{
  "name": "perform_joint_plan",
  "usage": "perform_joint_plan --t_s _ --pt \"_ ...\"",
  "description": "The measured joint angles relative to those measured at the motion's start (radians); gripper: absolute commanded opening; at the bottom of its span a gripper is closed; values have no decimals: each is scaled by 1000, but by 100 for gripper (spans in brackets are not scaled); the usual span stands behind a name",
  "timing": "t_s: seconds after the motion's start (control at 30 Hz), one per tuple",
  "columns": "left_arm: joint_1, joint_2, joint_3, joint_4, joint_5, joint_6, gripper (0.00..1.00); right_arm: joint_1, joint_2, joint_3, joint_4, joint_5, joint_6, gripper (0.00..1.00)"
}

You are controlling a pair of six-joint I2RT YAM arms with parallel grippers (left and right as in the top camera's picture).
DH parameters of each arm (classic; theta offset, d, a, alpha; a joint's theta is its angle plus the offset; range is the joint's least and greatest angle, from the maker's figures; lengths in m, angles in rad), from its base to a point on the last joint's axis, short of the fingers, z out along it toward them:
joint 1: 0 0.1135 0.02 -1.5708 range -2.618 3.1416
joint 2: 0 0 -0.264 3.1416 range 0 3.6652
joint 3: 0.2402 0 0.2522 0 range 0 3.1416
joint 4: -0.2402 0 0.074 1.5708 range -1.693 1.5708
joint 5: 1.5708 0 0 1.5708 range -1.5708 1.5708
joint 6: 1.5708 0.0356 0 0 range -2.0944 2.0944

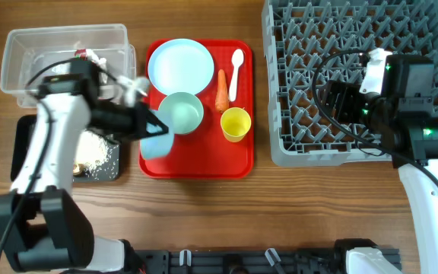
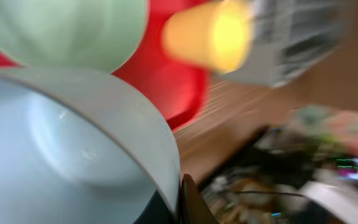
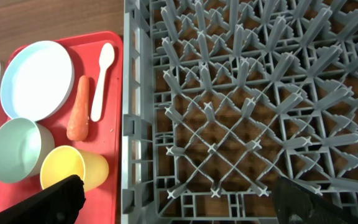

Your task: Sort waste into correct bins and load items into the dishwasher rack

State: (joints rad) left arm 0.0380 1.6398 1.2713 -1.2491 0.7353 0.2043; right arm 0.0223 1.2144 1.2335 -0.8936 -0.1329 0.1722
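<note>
Bowl is hanging clenched by its rim in left gripper; setting it down on red tray is looking wisest; right gripper is hovering released.

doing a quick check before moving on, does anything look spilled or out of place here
One light blue bowl is tipped on its side, clamped by the left fingers at the red tray's edge. White rice lies scattered in the black tray beside it, and an orange carrot lies among the dishes.

Left fingers pinched shut; right fingers spread wide, aimed downward.
</note>
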Motion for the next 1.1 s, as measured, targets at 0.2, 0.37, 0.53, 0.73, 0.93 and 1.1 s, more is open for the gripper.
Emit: perform_joint_plan --t_s 0.2,0.37,0.53,0.73,0.93,1.1 --pt "-255 -23 0 0 -357 -225 4 0 0 0 -3 0 0 98" --pt "-420 -38 -22 111 -530 -379 4 0 0 0 4 0 0 99" --pt "-521 -40 -158 268 -679 -535 4 0 0 0 4 0 0 99" --pt "-531 -40 -219 315 -756 -615 62 0 0 0 4 0 0 99" --pt "-531 -40 -217 352 -769 -626 66 0 0 0 2 0 0 99" --pt "-537 -40 -84 318 -769 -602 67 0 0 0 2 0 0 99"
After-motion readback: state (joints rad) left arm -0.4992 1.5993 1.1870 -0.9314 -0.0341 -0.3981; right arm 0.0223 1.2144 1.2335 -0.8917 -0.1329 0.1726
